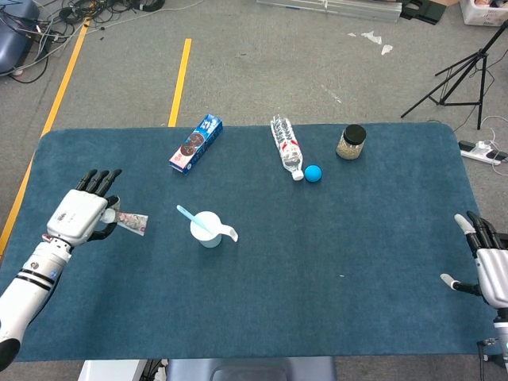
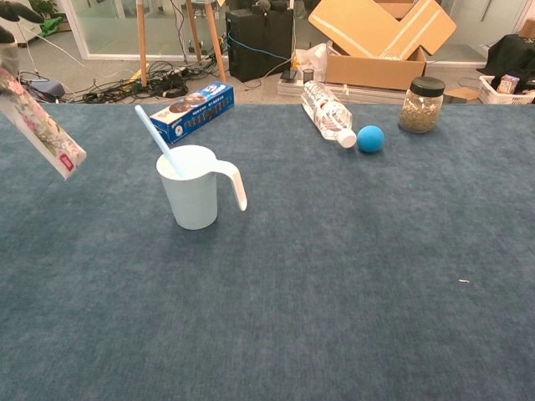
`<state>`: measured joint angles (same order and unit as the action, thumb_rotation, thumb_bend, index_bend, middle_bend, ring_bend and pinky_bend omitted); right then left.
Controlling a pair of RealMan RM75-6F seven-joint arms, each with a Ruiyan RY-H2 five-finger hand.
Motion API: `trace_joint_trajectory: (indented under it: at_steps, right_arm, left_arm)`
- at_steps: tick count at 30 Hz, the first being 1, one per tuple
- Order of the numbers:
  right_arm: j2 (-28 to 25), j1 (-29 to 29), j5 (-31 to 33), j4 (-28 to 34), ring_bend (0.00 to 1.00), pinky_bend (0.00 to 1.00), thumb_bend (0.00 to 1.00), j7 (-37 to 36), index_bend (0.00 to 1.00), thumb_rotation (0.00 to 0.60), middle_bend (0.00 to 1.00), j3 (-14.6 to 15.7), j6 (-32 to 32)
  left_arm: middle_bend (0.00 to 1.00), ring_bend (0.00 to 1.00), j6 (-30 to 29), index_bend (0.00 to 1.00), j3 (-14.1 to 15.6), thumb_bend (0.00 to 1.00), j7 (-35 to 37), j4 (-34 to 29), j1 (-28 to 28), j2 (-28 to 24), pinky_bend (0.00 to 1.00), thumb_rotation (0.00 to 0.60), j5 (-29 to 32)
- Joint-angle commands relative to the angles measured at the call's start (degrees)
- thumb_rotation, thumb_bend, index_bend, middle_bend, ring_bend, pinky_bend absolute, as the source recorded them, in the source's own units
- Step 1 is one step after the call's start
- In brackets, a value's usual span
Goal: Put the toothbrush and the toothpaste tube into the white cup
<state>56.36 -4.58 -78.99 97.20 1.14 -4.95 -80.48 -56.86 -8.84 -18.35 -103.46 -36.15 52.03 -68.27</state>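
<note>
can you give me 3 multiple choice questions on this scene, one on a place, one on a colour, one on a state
1. Where is the toothbrush?
A. flat on the table
B. standing in the white cup
C. in the right hand

2. What colour is the ball beside the water bottle?
A. red
B. yellow
C. blue

3. What state is the toothpaste tube in?
A. held off the table by the left hand
B. inside the cup
C. lying beside the jar

Answers: 1 B, its handle sticks out of the cup. 2 C, it shows blue in both views. 3 A, the chest view shows it in the air, tilted.
</note>
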Motion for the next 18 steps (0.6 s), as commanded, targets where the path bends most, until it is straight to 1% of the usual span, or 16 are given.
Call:
trace_joint_trajectory:
  at_steps: [1,11,14,18]
  right_arm:
    - [0.0,0.1,-0.1,0.0,0.06,0.50,0.00,-0.1,0.03,0.600,0.04,0.0,-0.3]
    - [-0.1,0.5,-0.3,-0.1,0.06,0.50,0.00,-0.4,0.03,0.600,0.04,-0.1,-1.0]
    - [-0.1,0.6,-0.4,-0.1,0.06,0.50,0.00,-0.4,0.03,0.600,0.04,-0.1,-1.1]
    - [-0.1,0.6,-0.5,-0.1,0.06,0.50,0.00,-0.4,0.03,0.600,0.04,-0.1,-1.1]
  left_arm:
    - [0.00,0.00,0.1,0.69,-1.4,0.38,0.8,-3.0,-0.6,-2.4,0.00,0.600,1.4]
    - [0.00,0.00,3.4,0.71,-3.3,0.38,1.8,-10.6,-2.6,-8.6,0.00,0.600,4.2]
    - [0.00,0.00,4.6,0.71,-3.8,0.38,3.2,-12.4,-3.2,-9.5,0.00,0.600,4.8]
    - [0.00,0.00,6.0,0.71,-3.8,0.38,3.2,-13.2,-4.2,-9.2,0.00,0.600,4.6]
